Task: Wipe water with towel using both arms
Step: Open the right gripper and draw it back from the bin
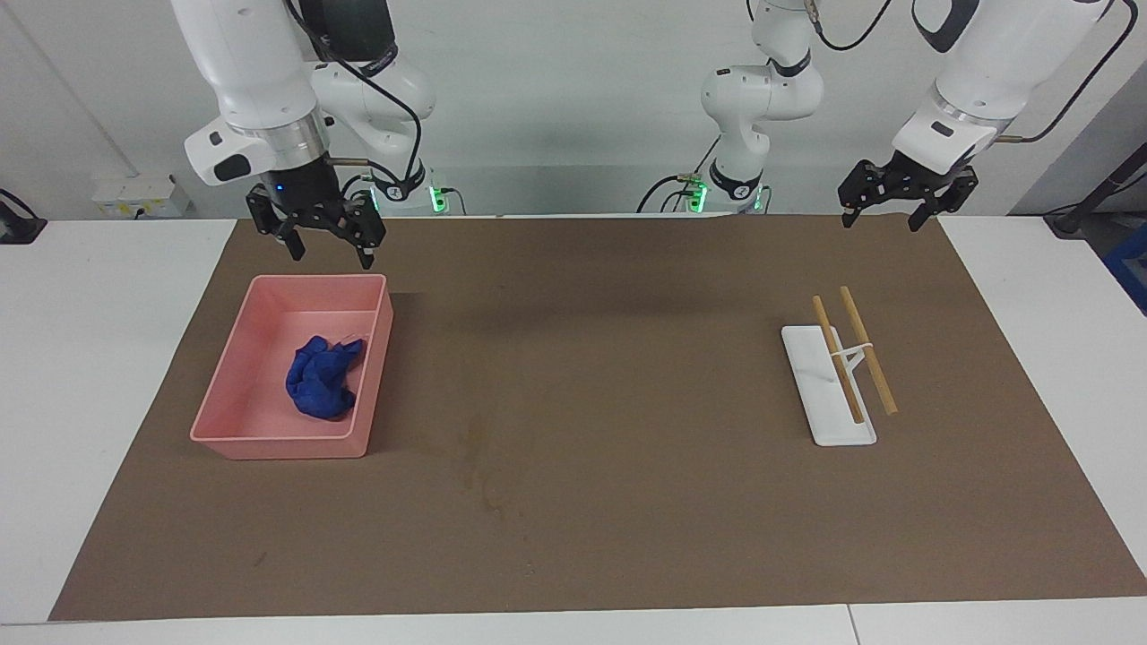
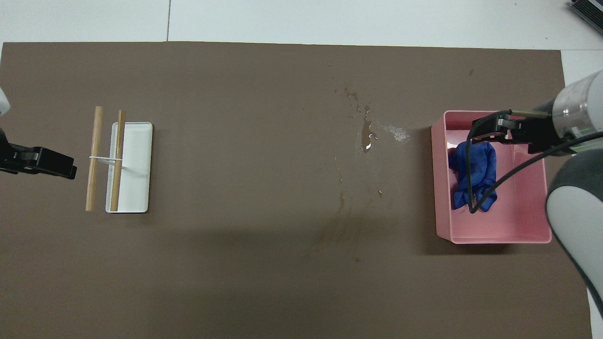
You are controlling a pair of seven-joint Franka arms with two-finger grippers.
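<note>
White table (image 1: 99, 358), brown mat (image 1: 591, 376) covering most of it; bare white strips along both short ends and the edge farthest from robots. Seam in tabletop near that edge (image 2: 168, 21). Plain light-grey wall (image 1: 556, 107) w/ even lighting, soft shadows on mat. White socket box (image 1: 134, 193) on wall by the corner at right arm's end. Dark stand (image 1: 1098, 202) and blue item (image 1: 1131, 264) off the table at left arm's end; unclear what they are.
</note>
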